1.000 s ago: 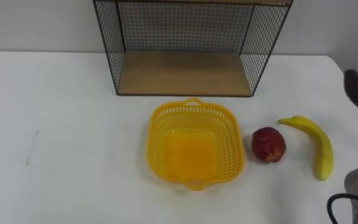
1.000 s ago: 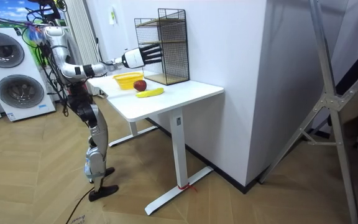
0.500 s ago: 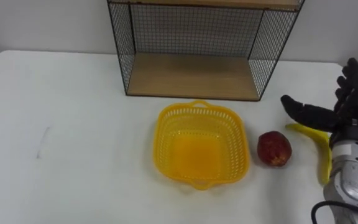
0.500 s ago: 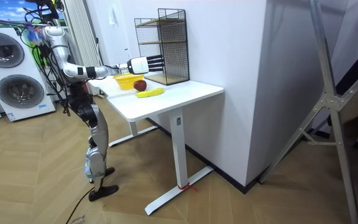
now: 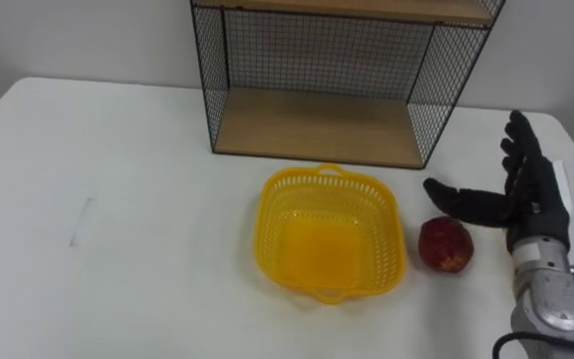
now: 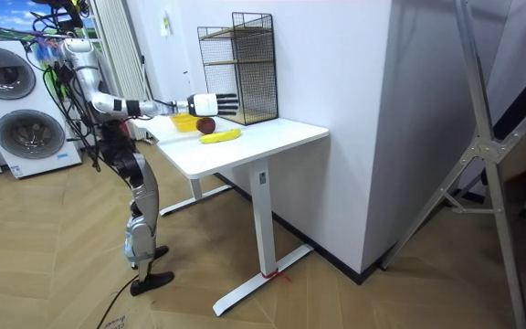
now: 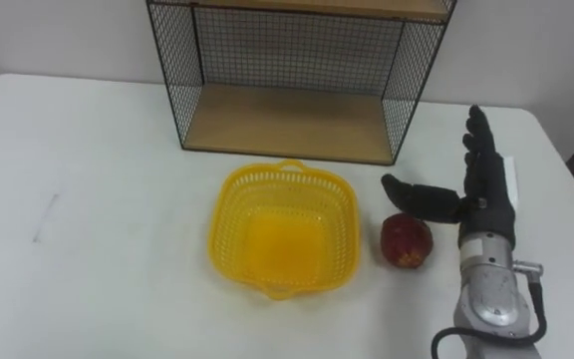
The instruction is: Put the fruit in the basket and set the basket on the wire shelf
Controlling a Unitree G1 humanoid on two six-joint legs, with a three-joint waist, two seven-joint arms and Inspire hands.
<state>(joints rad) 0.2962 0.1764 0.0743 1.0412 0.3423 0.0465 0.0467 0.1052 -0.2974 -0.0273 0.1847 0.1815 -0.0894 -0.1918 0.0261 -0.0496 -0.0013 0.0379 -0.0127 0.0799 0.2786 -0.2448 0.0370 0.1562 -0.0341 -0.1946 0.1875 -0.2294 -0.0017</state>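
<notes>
Right robot hand [image 5: 531, 199] now lower beside the apple [image 5: 445, 244], wide open, fingers toward the wire shelf [image 5: 317, 125].

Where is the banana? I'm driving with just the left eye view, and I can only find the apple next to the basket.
Observer: The room view shows the banana lying on the table right beside the apple. It is on the side that your robot hand covers.
Operator: Is the robot hand touching the banana?
Observer: It doesn't look like it. Seen from the side, the open robot hand hovers above both fruits and seems clear of them.
</notes>
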